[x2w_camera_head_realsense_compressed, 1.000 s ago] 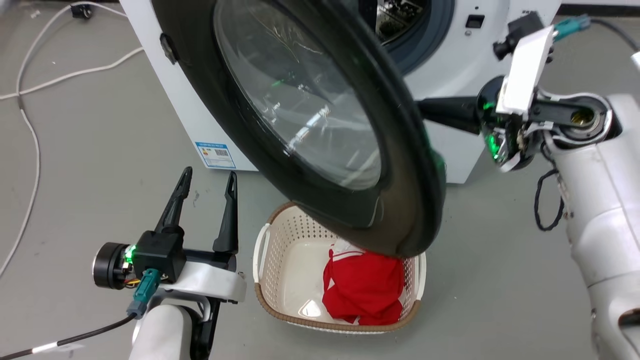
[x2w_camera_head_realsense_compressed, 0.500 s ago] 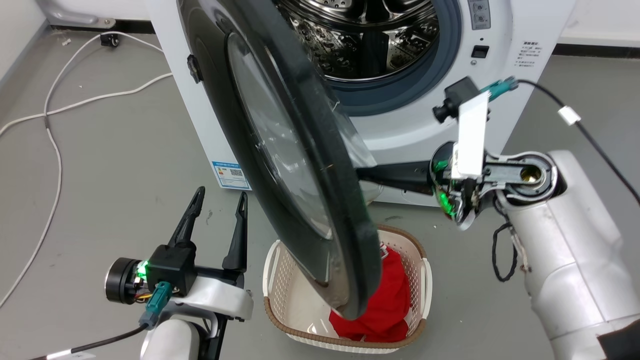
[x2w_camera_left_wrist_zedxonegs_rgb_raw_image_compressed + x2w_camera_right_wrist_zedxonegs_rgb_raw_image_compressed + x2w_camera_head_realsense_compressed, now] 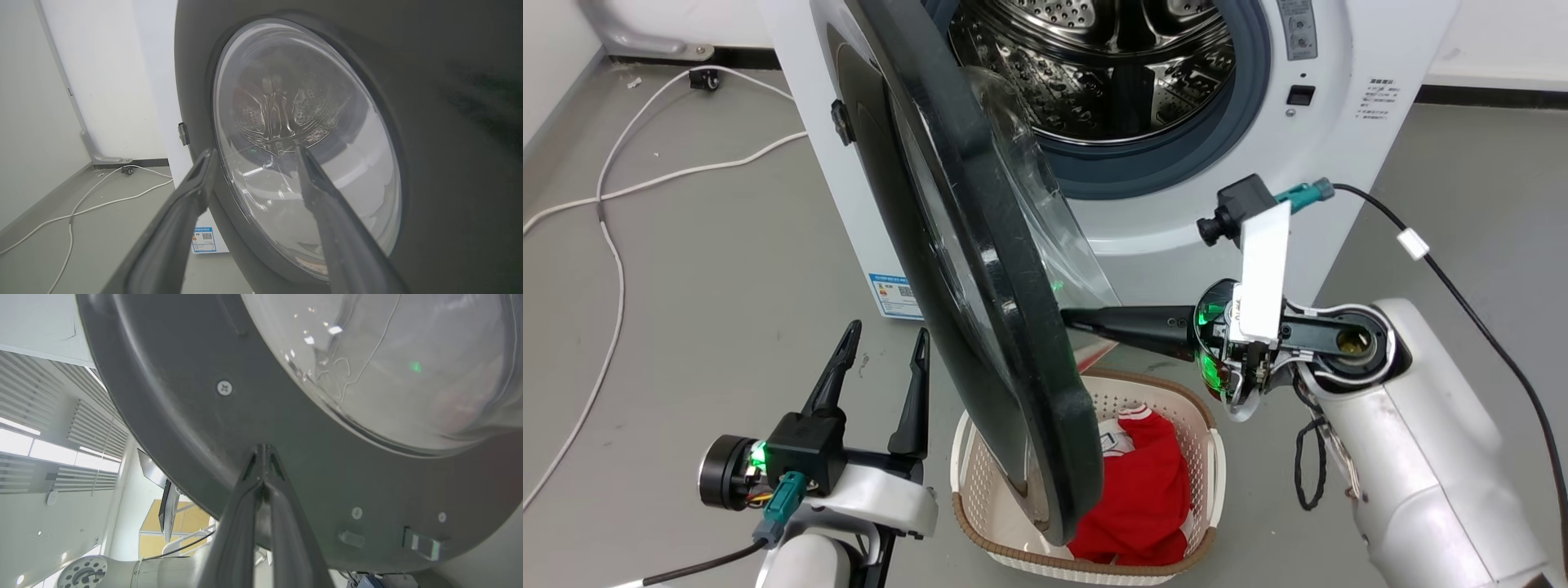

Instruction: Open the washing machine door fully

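right gripper (image 3: 263, 451): fingers pressed together, no gap, nothing between them. Tips sit on the inner face of the washing machine door (image 3: 980, 269), on the black rim beside the glass bowl (image 3: 408, 367); looks like contact

left gripper (image 3: 885, 335): fingers spread wide, holding nothing. It's out in front of the washing machine (image 3: 1339, 122) on the door's outer side, near the door but apart from it. Its wrist view looks between the fingers at the glass

door: hinged on the machine's side toward the robot's left, standing out roughly square to the machine front, edge-on to the head camera. Drum (image 3: 1111, 73) mouth is uncovered

basket (image 3: 1176, 392): on the floor just in front of the machine, under the door's free edge, red cloth (image 3: 1143, 490) inside

white cable (image 3: 605, 245): on the floor, robot's left of the machine
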Tool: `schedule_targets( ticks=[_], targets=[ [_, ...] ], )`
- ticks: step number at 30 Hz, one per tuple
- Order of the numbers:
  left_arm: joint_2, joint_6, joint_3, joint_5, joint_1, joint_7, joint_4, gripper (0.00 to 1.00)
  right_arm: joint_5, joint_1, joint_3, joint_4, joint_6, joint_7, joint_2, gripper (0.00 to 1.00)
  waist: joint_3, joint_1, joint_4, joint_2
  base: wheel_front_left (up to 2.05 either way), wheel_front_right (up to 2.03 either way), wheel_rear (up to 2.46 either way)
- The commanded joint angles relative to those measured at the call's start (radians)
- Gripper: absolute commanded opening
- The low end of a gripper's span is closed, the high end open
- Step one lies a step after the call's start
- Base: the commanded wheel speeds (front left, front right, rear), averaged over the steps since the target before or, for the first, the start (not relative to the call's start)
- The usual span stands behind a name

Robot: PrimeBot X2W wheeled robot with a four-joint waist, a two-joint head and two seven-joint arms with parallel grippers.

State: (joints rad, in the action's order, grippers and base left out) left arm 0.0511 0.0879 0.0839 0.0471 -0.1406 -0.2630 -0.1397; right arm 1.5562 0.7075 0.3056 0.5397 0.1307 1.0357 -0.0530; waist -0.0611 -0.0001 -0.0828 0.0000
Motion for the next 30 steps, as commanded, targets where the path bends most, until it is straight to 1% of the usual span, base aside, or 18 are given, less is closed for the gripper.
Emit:
schedule_targets(
  ticks=[1, 2, 3, 7, 13, 20, 21, 22, 23, 26, 29, 30],
  targets=[
    [-0.001, 0.001, -0.001, 0.002, 0.014, -0.002, -0.003, 1.00, 0.008, -0.034, 0.000, -0.028, 0.000, -0.048, 0.004, 0.00, 0.006, 0.0001, 0.005, 0.0000, 0.00, 0.00, 0.00],
    [-0.001, -0.001, -0.002, 0.002, 0.015, -0.002, -0.004, 1.00, 0.005, -0.052, -0.002, -0.045, 0.000, -0.087, 0.005, 0.00, 0.008, 0.0001, 0.008, 0.0000, 0.00, 0.00, 0.00],
    [-0.001, -0.001, -0.002, 0.002, 0.015, -0.002, -0.004, 1.00, 0.005, -0.052, -0.002, -0.045, 0.000, -0.087, 0.005, 0.00, 0.008, 0.0001, 0.008, 0.0000, 0.00, 0.00, 0.00],
    [-0.001, -0.006, -0.009, 0.005, 0.026, -0.002, -0.004, 1.00, -0.008, -0.120, -0.037, -0.089, 0.000, -0.260, 0.004, 0.00, 0.019, 0.0001, 0.024, 0.0000, 0.00, 0.00, 0.00],
    [-0.001, -0.011, -0.023, 0.010, 0.034, -0.002, -0.006, 1.00, -0.024, -0.226, -0.139, -0.099, 0.000, -0.486, 0.003, 0.00, 0.032, 0.0001, 0.054, 0.0000, 0.00, 0.00, 0.00],
    [-0.001, -0.017, -0.051, 0.016, 0.042, -0.002, 0.002, 1.00, 0.007, -0.347, -0.256, -0.098, 0.000, -0.644, 0.002, 0.00, 0.033, 0.0001, 0.085, 0.0000, 0.00, 0.00, 0.00],
    [-0.001, -0.017, -0.054, 0.017, 0.042, -0.002, 0.003, 1.00, 0.004, -0.367, -0.269, -0.104, 0.000, -0.668, 0.002, 0.33, 0.032, 0.0001, 0.089, 0.0000, 0.00, 0.00, 0.00],
    [-0.001, -0.018, -0.058, 0.016, 0.042, -0.002, 0.004, 1.00, 0.002, -0.386, -0.283, -0.109, 0.000, -0.694, 0.002, 0.88, 0.030, 0.0001, 0.093, 0.0000, 0.00, 0.00, 0.00],
    [-0.001, -0.017, -0.061, 0.015, 0.042, -0.002, 0.004, 1.00, -0.007, -0.402, -0.290, -0.116, 0.000, -0.717, 0.002, 1.00, 0.028, 0.0001, 0.096, 0.0000, 0.00, 0.00, 0.00],
    [-0.001, -0.016, -0.070, 0.016, 0.042, -0.002, 0.002, 1.00, -0.048, -0.453, -0.314, -0.147, 0.000, -0.809, 0.002, 1.00, 0.029, 0.0001, 0.102, 0.0000, 0.00, 0.00, 0.00],
    [-0.001, -0.015, -0.076, 0.016, 0.046, -0.002, -0.001, 1.00, -0.135, -0.496, -0.324, -0.176, 0.000, -0.918, -0.009, 1.00, 0.030, 0.0001, 0.107, 0.0000, 0.00, 0.00, 0.00],
    [-0.001, -0.015, -0.077, 0.016, 0.047, -0.002, -0.001, 1.00, -0.182, -0.508, -0.325, -0.184, 0.000, -0.962, -0.019, 1.00, 0.030, 0.0001, 0.108, 0.0000, 0.00, 0.00, 0.00]
  ],
)
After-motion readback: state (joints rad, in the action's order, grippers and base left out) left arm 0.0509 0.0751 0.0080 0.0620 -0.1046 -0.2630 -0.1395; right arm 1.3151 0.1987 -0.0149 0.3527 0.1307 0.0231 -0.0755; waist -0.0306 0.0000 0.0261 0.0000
